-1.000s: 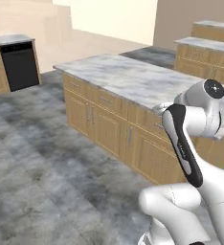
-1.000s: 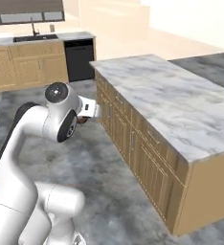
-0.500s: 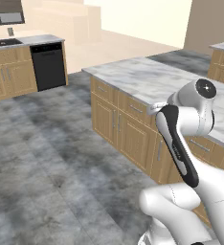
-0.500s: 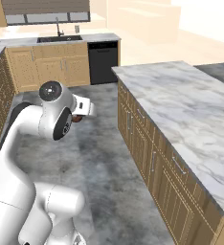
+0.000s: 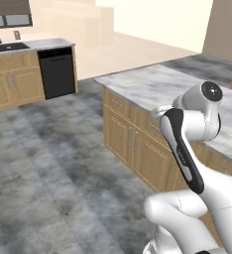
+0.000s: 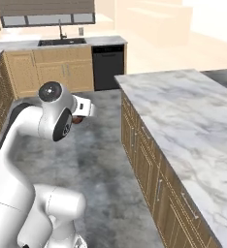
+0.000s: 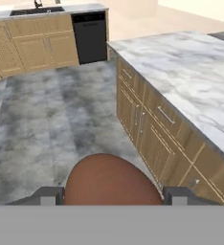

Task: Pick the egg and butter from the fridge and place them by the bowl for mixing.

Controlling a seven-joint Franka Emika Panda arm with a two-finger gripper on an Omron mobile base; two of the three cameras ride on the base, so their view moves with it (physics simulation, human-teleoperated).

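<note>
Gripper (image 7: pixel 113 197) clenched on a brown egg (image 7: pixel 112 183), marble island (image 7: pixel 190 76) to the right, black dishwasher (image 7: pixel 90 37) far behind, grey floor (image 7: pixel 56 119)

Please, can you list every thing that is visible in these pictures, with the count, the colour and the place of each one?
egg: one, brown, held between the gripper fingers at the bottom of the hand view
kitchen island: one, grey-white marble top over light wood drawers and doors, to the right of the arm
dishwasher: one, black, set in the far wood counter
sink: one, dark, with a faucet, in the far counter left of the dishwasher
far counter cabinets: one run, light wood, along the back wall
floor: grey stone tiles, between island and far counter
gripper: one, dark finger tips, closed on the egg
</note>
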